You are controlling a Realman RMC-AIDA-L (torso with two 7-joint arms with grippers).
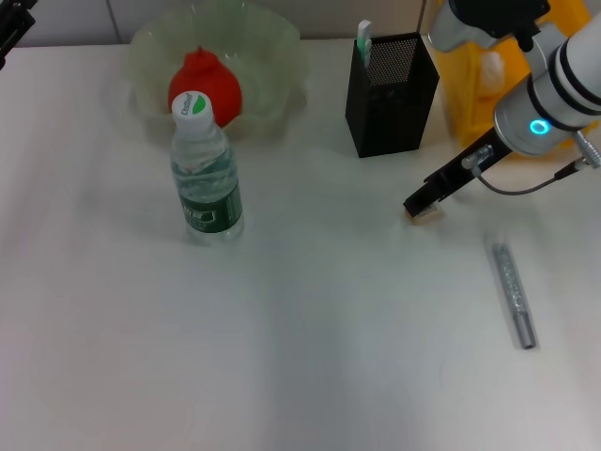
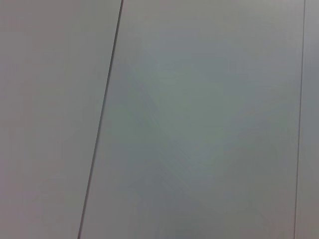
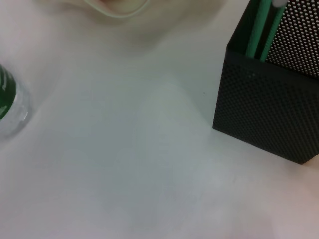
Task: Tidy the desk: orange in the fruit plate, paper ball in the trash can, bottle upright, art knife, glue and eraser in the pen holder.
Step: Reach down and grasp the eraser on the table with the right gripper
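Right gripper [image 1: 420,202] over eraser [image 1: 427,215], near pen holder [image 1: 390,94]

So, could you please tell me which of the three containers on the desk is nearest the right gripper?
The black mesh pen holder. The right gripper sits just in front of it, while the yellow trash can stands farther back and the fruit plate lies far across the desk.

a white counter [image 1: 310,357] carries the fruit plate [image 1: 150,56] at its far left, the upright bottle [image 1: 205,178] just nearer, pen holder [image 1: 390,94] and trash can [image 1: 470,94] far right, the eraser [image 1: 424,215] and a silver stick [image 1: 514,293] at the right edge.
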